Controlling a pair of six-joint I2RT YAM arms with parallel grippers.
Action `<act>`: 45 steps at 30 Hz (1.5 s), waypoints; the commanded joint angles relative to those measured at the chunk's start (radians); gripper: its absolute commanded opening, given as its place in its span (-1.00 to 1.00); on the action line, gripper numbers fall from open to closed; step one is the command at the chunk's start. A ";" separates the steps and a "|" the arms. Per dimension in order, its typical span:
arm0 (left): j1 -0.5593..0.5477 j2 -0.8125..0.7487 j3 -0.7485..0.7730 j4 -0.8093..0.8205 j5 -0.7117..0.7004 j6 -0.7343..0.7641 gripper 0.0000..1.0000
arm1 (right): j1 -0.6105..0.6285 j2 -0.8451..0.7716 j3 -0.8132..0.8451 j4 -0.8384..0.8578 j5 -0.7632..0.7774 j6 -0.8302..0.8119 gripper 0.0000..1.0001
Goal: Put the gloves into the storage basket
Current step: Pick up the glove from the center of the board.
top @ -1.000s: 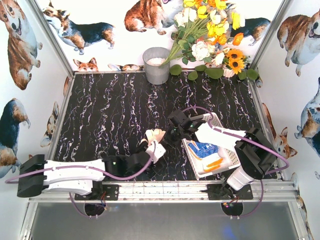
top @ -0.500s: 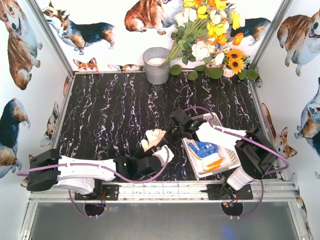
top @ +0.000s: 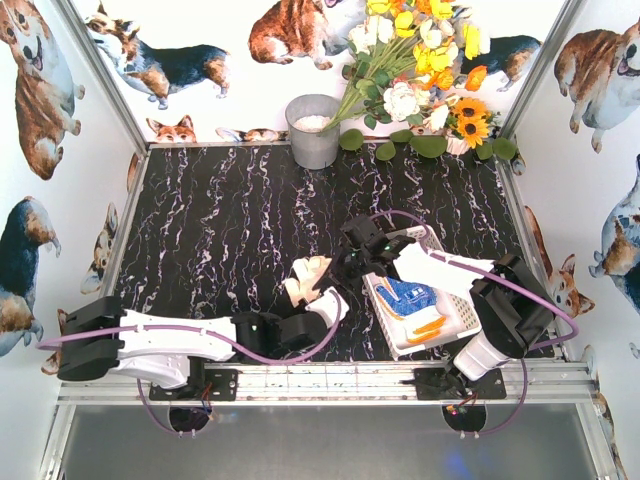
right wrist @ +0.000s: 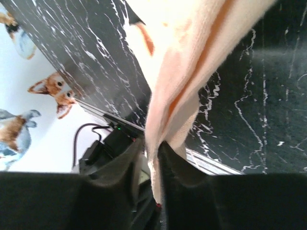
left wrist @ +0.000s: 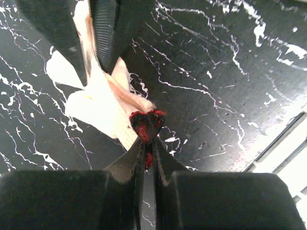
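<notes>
Glove: cuff centre, fingers upper left.
Left gripper: you're pinching its cuff.
Right gripper: opening around glove.
Room: storage basket lower right.

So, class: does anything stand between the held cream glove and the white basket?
No loose object. The cream glove, pinched by the left gripper, is beside the storage basket; only the right arm's own wrist lies between them.
</notes>
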 commanded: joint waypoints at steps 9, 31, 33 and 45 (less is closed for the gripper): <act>0.041 -0.057 0.065 -0.013 0.074 -0.156 -1.00 | -0.001 -0.112 -0.049 0.093 0.059 -0.020 0.04; 0.055 -0.055 0.074 -0.029 0.039 -0.188 -1.00 | 0.075 -0.127 -0.084 -0.006 0.250 0.010 0.14; 0.054 -0.056 0.077 -0.030 0.042 -0.182 -1.00 | 0.091 -0.106 -0.086 0.032 0.245 0.028 0.14; 0.055 -0.095 0.062 -0.028 0.039 -0.191 -1.00 | 0.117 -0.024 -0.084 0.112 0.248 0.053 0.10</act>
